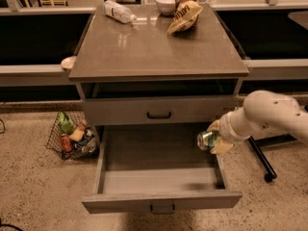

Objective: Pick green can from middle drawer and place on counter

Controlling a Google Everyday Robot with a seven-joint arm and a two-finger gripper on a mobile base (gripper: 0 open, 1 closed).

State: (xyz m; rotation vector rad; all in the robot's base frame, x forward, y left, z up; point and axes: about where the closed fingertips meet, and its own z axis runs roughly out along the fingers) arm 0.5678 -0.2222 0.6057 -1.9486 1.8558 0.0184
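The middle drawer is pulled open and its inside shows nothing lying in it. My gripper is shut on the green can and holds it tilted above the drawer's right side, near the drawer's right wall. The white arm reaches in from the right. The counter is the grey-brown top slab above, well over the can.
On the counter's far edge lie a clear plastic bottle, a white bowl and a chip bag. The closed handled drawer sits above the open one. A wire basket of items stands on the floor at left.
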